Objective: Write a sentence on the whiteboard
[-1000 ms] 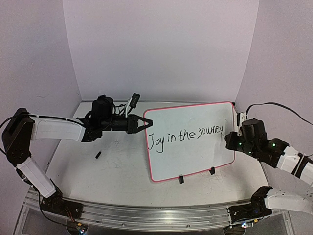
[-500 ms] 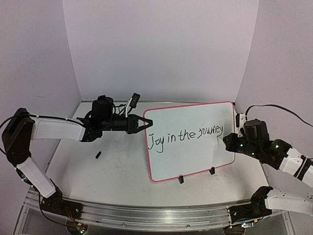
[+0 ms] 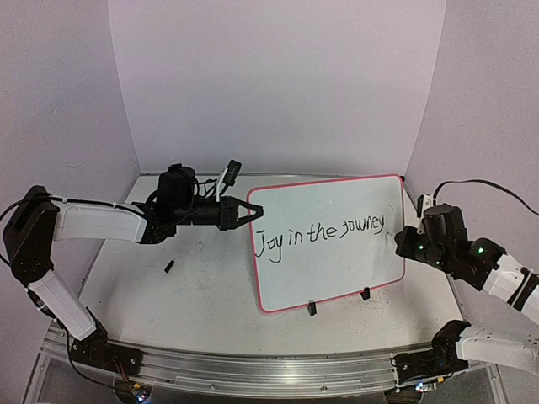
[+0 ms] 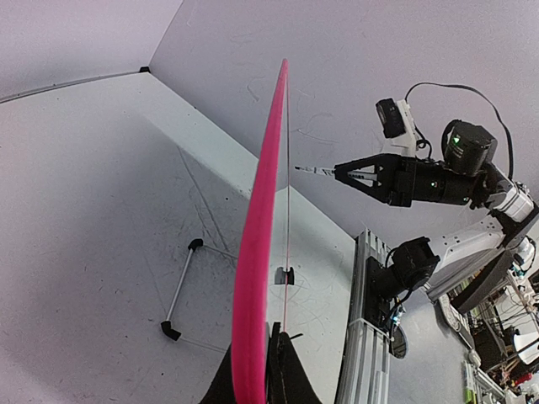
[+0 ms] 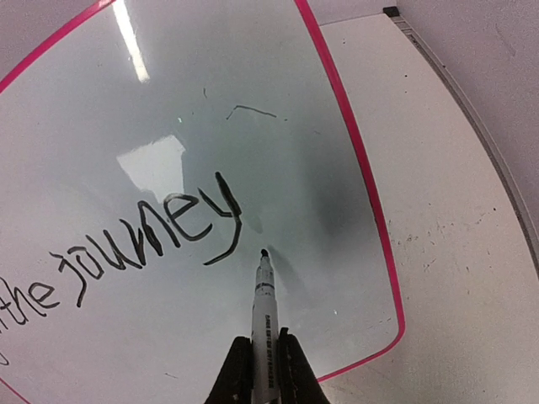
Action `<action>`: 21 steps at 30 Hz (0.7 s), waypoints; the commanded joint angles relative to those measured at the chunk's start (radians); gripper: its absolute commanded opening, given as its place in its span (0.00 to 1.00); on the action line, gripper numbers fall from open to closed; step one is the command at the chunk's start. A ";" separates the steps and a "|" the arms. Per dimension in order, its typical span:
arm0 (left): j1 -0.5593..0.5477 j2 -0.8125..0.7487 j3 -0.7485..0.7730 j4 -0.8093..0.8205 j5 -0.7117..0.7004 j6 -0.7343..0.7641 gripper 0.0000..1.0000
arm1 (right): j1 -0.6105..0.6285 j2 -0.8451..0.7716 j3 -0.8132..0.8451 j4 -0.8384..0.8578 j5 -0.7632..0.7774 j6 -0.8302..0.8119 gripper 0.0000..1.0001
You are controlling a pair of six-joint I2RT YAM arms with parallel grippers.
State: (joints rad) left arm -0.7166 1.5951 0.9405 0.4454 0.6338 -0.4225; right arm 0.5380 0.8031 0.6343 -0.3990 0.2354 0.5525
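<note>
The whiteboard (image 3: 328, 261), white with a pink-red rim, stands tilted on its lower long edge and reads "Joy in the journey" in black. My left gripper (image 3: 253, 210) is shut on its upper left edge; the left wrist view shows the pink rim (image 4: 257, 252) edge-on between the fingers (image 4: 290, 379). My right gripper (image 3: 404, 244) is shut on a white marker (image 5: 264, 320) whose black tip points at the board just below and right of the last "y". The left wrist view shows a small gap between that tip (image 4: 299, 169) and the board.
A small black cap (image 3: 169, 267) lies on the scribbled grey tabletop left of the board. Two black clips (image 3: 312, 309) (image 3: 365, 295) sit on the board's lower edge. A thin metal rod with black ends (image 4: 181, 290) lies behind the board. Purple walls close in on three sides.
My right gripper with the marker has drawn back a little to the right, off the board's right end. The left arm and the board have not moved.
</note>
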 commanded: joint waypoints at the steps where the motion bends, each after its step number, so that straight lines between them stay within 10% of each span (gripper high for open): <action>1: -0.009 0.032 -0.018 -0.109 -0.122 0.106 0.00 | -0.010 0.002 0.000 0.057 0.036 0.004 0.00; 21: -0.009 0.028 -0.025 -0.109 -0.120 0.102 0.00 | -0.032 0.066 0.025 0.134 0.026 -0.029 0.00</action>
State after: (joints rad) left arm -0.7174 1.5951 0.9403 0.4450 0.6323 -0.4232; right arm 0.5110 0.8734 0.6342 -0.3032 0.2491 0.5333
